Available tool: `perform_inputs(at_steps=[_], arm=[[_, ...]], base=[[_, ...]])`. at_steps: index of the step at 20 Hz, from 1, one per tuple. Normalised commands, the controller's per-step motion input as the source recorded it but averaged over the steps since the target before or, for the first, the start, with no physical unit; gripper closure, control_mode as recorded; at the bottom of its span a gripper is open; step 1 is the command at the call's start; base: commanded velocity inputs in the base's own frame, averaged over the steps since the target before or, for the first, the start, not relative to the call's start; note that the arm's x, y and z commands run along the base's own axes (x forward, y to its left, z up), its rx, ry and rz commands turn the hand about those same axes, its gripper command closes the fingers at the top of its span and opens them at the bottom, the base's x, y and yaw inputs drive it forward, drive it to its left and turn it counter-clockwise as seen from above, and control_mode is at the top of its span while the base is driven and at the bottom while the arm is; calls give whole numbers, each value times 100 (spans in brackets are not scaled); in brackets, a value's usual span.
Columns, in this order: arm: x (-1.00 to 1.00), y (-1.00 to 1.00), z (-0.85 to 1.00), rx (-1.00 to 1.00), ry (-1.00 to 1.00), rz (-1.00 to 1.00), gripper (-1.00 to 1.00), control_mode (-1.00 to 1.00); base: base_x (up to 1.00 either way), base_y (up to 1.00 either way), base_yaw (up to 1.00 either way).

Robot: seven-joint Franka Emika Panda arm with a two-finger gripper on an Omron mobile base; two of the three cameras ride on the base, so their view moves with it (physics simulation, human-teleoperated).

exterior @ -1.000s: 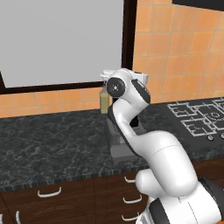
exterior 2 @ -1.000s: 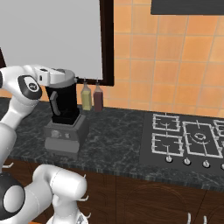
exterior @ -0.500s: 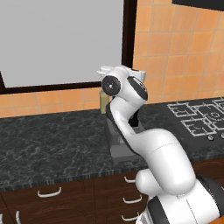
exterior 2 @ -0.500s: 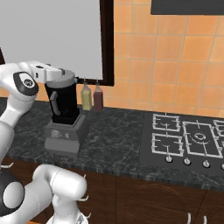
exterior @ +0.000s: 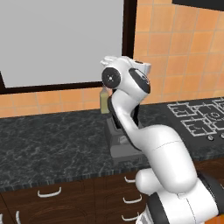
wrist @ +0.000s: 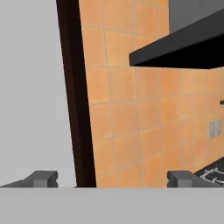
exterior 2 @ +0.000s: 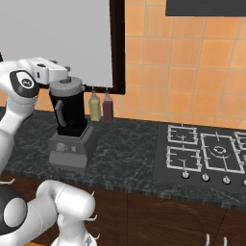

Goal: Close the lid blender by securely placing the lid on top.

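Note:
The blender [exterior 2: 71, 126] stands on the dark stone counter [exterior 2: 125, 149], a black jar on a boxy grey base. The light-grey lid [exterior 2: 66, 88] rests level on top of the jar. My gripper [exterior 2: 66, 78] hovers just above the lid's left side, reaching in sideways from the left. In the hand view the gripper [wrist: 111, 179] is open, its fingertips [wrist: 42, 178] wide apart with nothing between them, facing the tiled wall. In the left base view my own arm covers most of the blender [exterior: 121, 146]; only its base shows.
A yellowish bottle [exterior 2: 94, 106] and a dark red bottle [exterior 2: 107, 106] stand behind the blender against the wall. A gas hob [exterior 2: 206, 153] fills the counter's right. The range hood [wrist: 175, 48] hangs above it. The window's dark frame [exterior 2: 117, 45] runs behind.
The hand has risen a little and drawn back to the left, away from the lid. The lid stays on the jar.

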Motion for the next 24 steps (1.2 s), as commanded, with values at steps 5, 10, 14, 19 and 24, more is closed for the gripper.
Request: perform_inputs(at_steps=[5,10,14,19,24], arm=[[-31,-98,0,1,0,-7,-100,-100],[-29,-100,0,3,0,-11,-100,-100],[-38,-100,-13,6,0,-14,-100,-100],[-41,-100,-23,8,0,-14,-100,-100],[-28,-92,-31,5,4,-13,-100,-100]], base=[[0,0,0],[0,0,0],[0,0,0],[0,0,0],[0,0,0]])
